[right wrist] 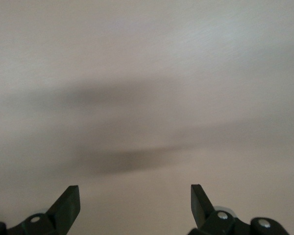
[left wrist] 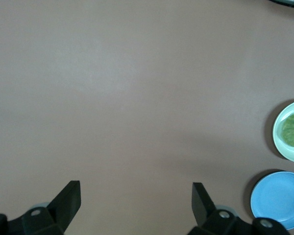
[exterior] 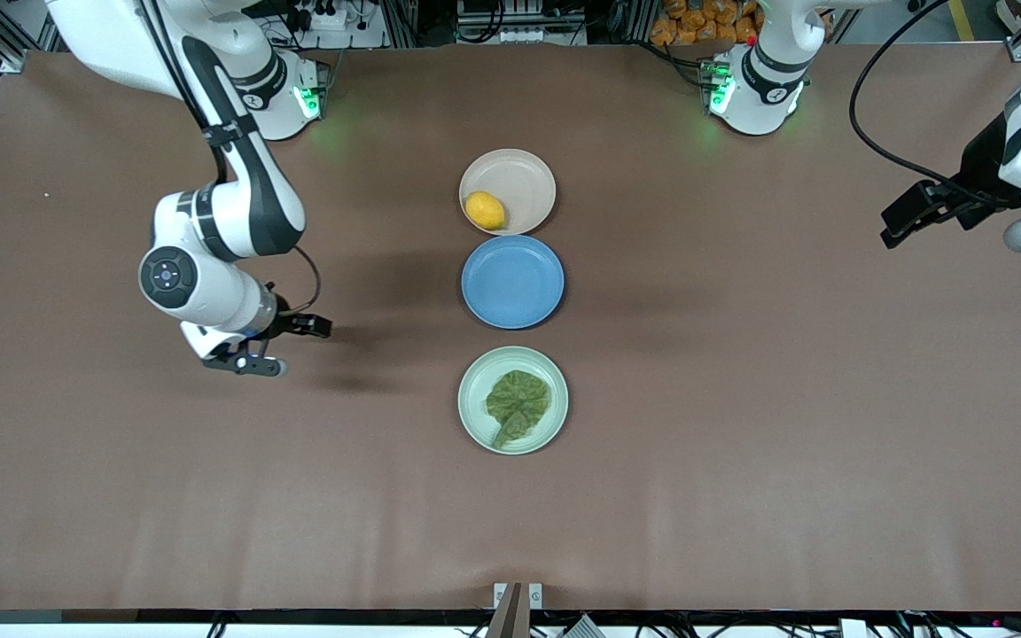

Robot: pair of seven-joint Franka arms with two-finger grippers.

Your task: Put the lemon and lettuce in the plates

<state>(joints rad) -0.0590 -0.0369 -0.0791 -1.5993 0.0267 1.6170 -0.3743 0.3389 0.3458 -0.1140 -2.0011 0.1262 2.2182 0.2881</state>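
Small yellow lemon [exterior: 485, 210] in beige-pink plastic plate [exterior: 530, 174], crinkled green lettuce leaf [exterior: 518, 403] in mint plate [exterior: 470, 409]: looks done. Left gripper [left wrist: 136, 196] and right gripper [right wrist: 135, 198] over bare table [exterior: 741, 425], jaws apart, empty. Keep clear, no plate nudging.

A small yellow-orange lemon [exterior: 485, 210] lies on its side in the beige plate [exterior: 528, 177], near the rim closest to the blue plate [exterior: 512, 282]. A crinkled dark green lettuce leaf [exterior: 518, 401] lies flat in the mint green plate [exterior: 471, 390], nearer the front camera than the blue plate.
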